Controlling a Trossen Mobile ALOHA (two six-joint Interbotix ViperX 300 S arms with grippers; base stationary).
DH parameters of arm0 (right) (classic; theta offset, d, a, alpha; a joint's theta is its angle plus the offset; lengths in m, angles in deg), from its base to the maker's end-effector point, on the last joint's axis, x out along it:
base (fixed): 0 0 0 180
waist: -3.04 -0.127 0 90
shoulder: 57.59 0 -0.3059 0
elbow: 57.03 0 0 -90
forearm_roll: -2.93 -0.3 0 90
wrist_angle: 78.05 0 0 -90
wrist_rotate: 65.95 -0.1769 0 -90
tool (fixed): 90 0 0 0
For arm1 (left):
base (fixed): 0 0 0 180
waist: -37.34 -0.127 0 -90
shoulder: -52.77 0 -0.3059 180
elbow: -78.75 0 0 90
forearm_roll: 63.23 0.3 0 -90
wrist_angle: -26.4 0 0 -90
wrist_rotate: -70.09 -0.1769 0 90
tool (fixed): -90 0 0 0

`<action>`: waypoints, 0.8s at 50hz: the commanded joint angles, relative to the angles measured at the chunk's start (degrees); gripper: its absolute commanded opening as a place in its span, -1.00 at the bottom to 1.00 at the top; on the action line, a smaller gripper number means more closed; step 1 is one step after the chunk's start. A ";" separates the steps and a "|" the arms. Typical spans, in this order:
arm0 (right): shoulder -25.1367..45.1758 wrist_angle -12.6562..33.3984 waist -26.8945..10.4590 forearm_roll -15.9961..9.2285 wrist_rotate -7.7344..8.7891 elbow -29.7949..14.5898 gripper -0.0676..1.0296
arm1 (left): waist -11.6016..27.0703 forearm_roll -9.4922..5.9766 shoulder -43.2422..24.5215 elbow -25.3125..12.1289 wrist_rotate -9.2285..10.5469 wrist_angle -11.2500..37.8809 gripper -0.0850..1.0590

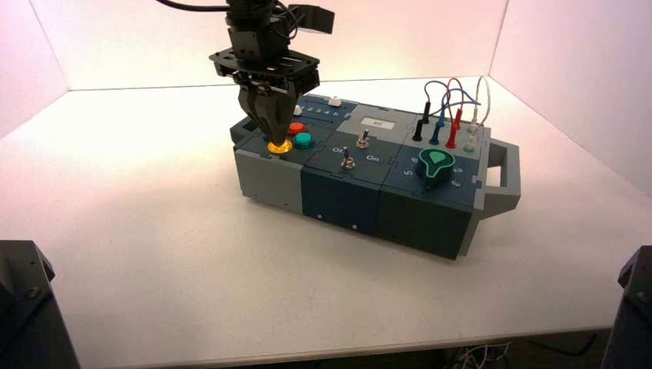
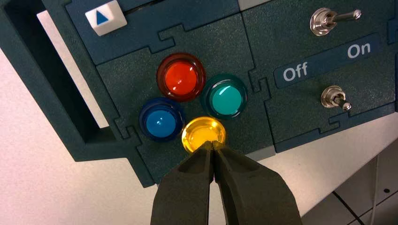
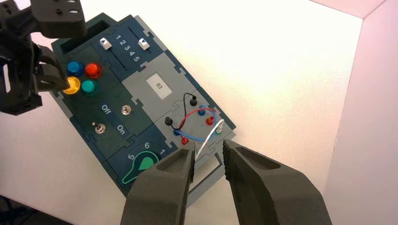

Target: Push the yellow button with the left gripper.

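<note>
- 4 round buttons: red [image 2: 181, 77], teal [image 2: 226, 99], blue [image 2: 161, 123], yellow button [image 2: 203, 133].
- Left end effector [image 2: 213, 146], fingers pressed together, tips on the yellow button.
- Right end effector [image 3: 209, 161], fingers well apart, empty, above the box [image 1: 338, 196].

surface: white table [image 1: 192, 261] | on it: blue-grey box [image 1: 338, 196]
</note>
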 commanded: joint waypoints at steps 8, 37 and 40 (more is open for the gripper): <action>-0.26 -0.18 0.18 0.00 -0.09 -1.14 -0.25 | 0.26 -0.09 -0.26 -0.88 0.09 -0.18 -0.90; -0.79 0.00 0.26 0.00 -0.09 -1.23 -0.25 | 0.26 0.00 0.09 -0.70 0.09 0.00 -0.90; -0.88 0.09 0.18 0.00 -0.09 -1.23 -0.25 | 0.35 0.00 0.26 -0.70 0.09 0.00 -0.90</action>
